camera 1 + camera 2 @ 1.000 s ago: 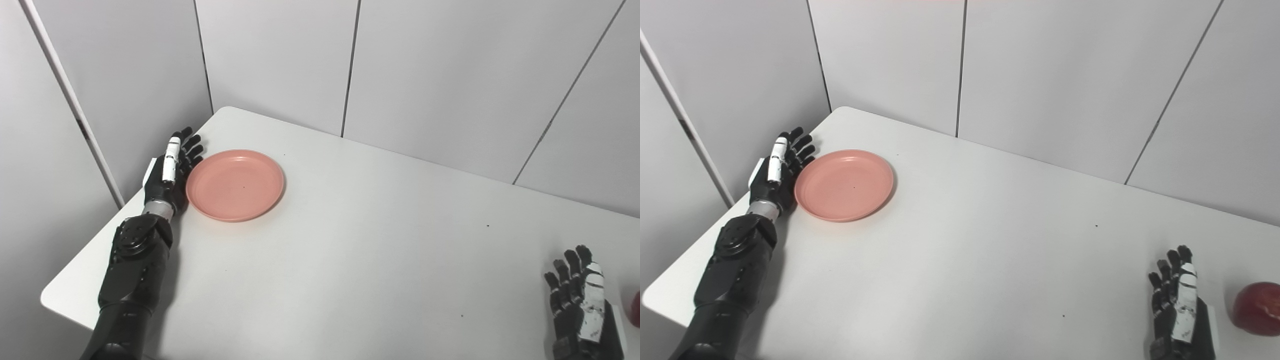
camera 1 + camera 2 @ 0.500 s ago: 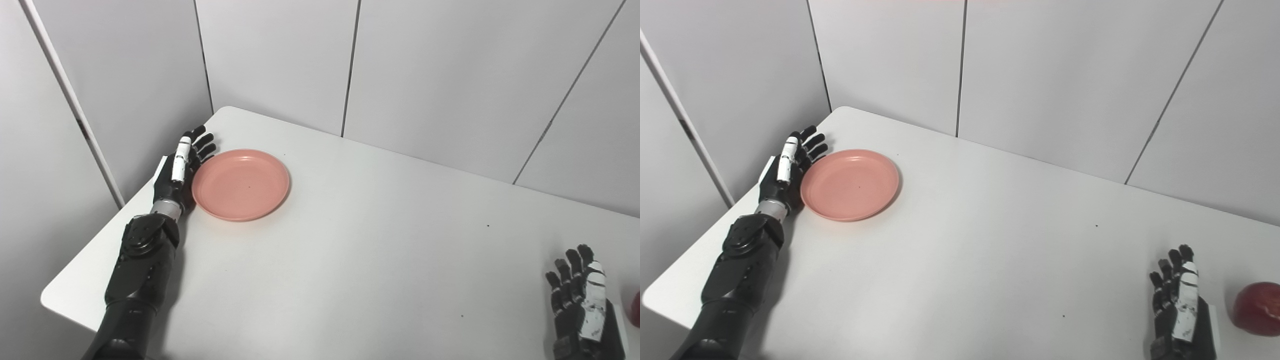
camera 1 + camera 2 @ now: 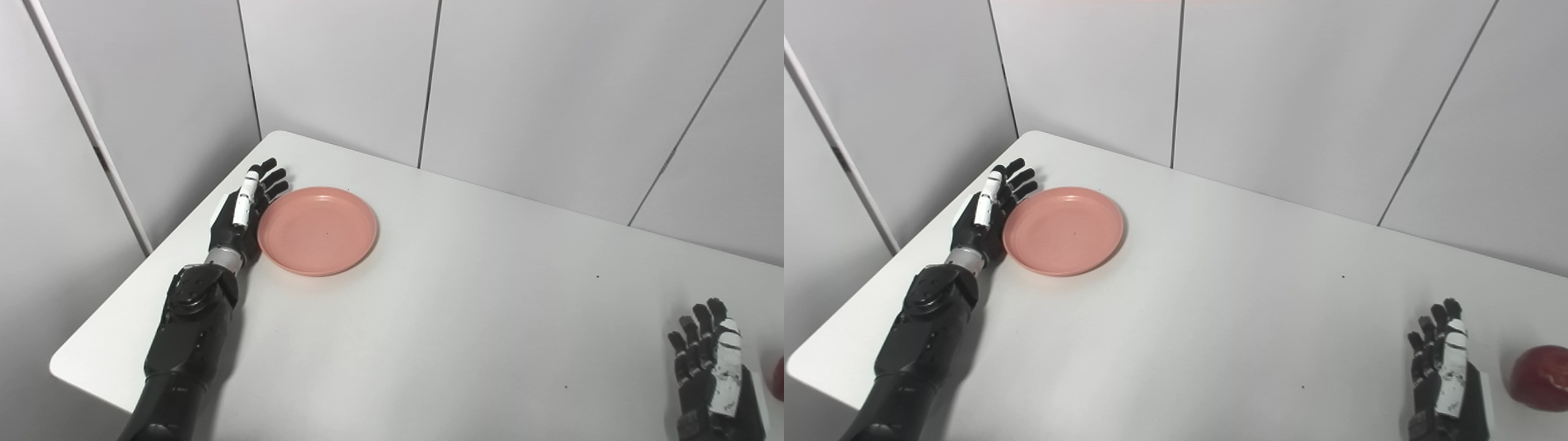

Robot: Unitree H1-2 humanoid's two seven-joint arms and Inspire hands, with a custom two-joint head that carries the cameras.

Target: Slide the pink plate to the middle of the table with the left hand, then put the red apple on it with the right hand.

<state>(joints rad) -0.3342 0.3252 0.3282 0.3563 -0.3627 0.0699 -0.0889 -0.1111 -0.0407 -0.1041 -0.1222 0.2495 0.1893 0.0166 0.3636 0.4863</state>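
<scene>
Grey wall panels stand behind a white table (image 3: 1213, 318) that fills the lower part of the frame. At the right edge the apple (image 3: 1538, 376) is cut off in the right eye view, and in the left eye view only a thin red slice of it shows. Just left of it the right hand (image 3: 1442, 373) rests with fingers apart, holding nothing; its wrist is cut by the bottom edge. In the upper left lies the plate (image 3: 317, 230), with nothing in it. The left hand (image 3: 245, 211) stands edge-on against its left rim, fingers straight and slightly spread.
</scene>
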